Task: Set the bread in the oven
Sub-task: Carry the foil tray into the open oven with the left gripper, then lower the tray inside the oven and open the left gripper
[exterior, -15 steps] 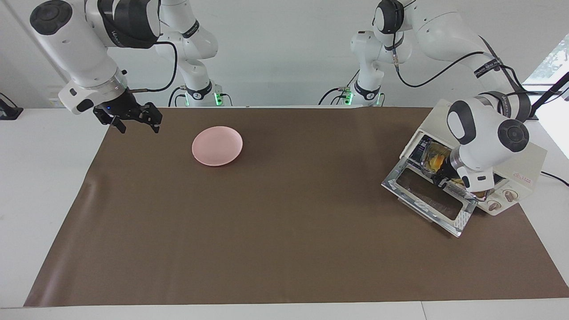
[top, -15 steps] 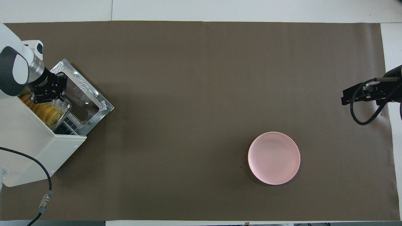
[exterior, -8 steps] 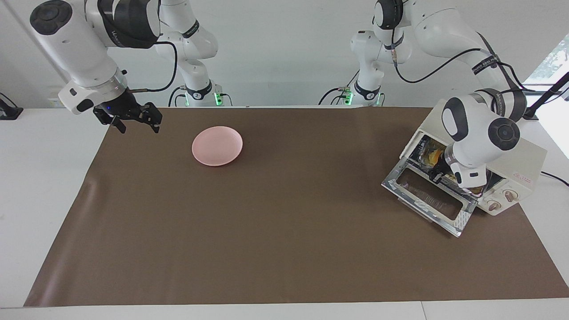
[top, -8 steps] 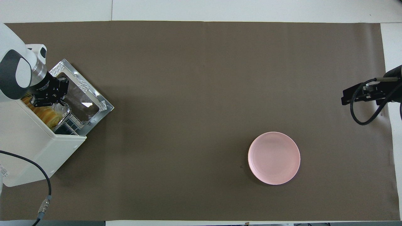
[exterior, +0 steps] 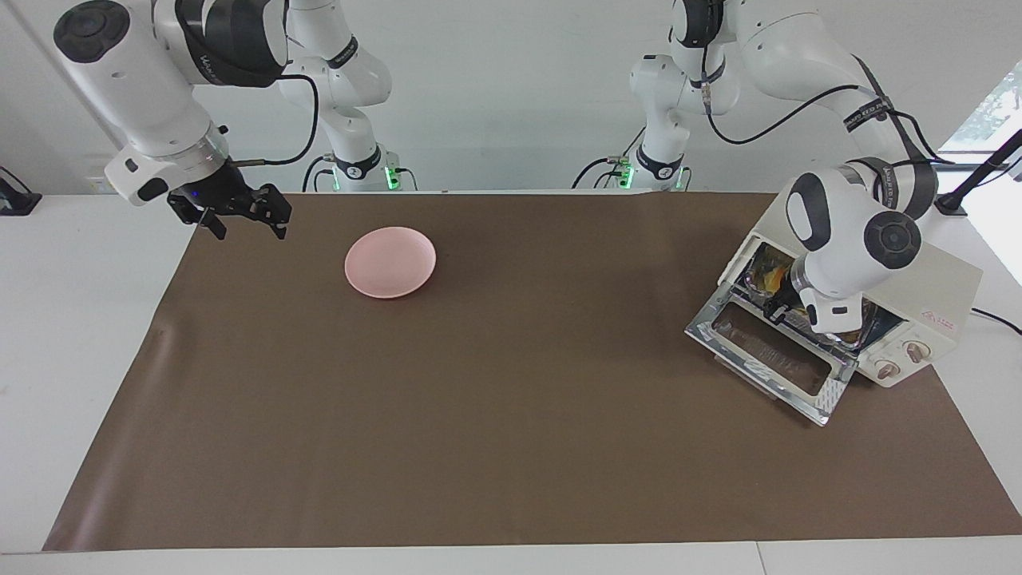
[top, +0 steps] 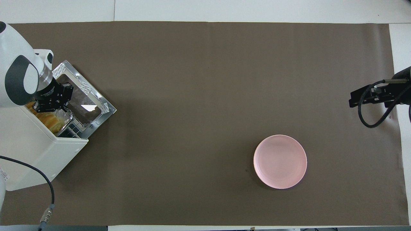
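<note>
Bread (top: pixel 51 122) in oven (top: pixel 35 150), left pincer (top: pixel 53 104) at its mouth, grip unclear, right pincer (exterior: pixel 239 214) spread, waiting.

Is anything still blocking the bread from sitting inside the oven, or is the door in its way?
Nothing visible blocks it. The bread already lies in the foil tray inside the oven; the door hangs open. The left end effector is at the oven mouth.
</note>
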Controlling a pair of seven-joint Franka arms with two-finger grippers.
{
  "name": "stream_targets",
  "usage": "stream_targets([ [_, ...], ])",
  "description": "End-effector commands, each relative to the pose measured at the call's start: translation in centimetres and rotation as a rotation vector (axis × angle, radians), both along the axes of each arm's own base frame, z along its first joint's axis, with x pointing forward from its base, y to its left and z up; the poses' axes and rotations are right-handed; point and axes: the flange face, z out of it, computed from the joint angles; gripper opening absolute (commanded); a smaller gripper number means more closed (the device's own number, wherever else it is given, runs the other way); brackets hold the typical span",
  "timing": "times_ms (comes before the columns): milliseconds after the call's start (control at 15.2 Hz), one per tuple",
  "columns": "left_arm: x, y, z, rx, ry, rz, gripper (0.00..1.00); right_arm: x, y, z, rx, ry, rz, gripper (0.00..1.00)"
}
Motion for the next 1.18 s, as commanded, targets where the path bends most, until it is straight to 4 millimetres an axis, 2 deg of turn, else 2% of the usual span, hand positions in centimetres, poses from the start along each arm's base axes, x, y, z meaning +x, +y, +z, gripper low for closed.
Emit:
stream_targets([
  [0,-0.8,0.1,0.6,0.006,-0.005,-0.052,1.0,-0.6,0.1,0.3,-0.018,0.005,-0.001,1.0],
  [263,0.2,-0.2,1.5,0.022,-0.04,-0.082,1.0,-0.6,0.1,0.4,-0.018,0.003,-0.001,1.0],
  [460,1.4,-1.1,3.6,0.002,-0.087,-0.189,1.0,-0.7,0.1,0.4,-0.018,0.002,-0.001,1.0],
  [723,2.8,-2.6,7.4,-0.011,-0.178,-0.312,1.0,-0.7,0.1,0.4,-0.018,0.002,-0.001,1.0],
  [854,2.3,-2.7,9.5,-0.062,-0.175,-0.444,1.0,-0.7,0.1,0.4,-0.018,0.002,-0.001,1.0],
  [1117,-0.4,-2.6,14.3,-0.144,-0.166,-0.609,1.0,-0.6,0.1,0.4,-0.018,0.003,-0.001,1.0],
])
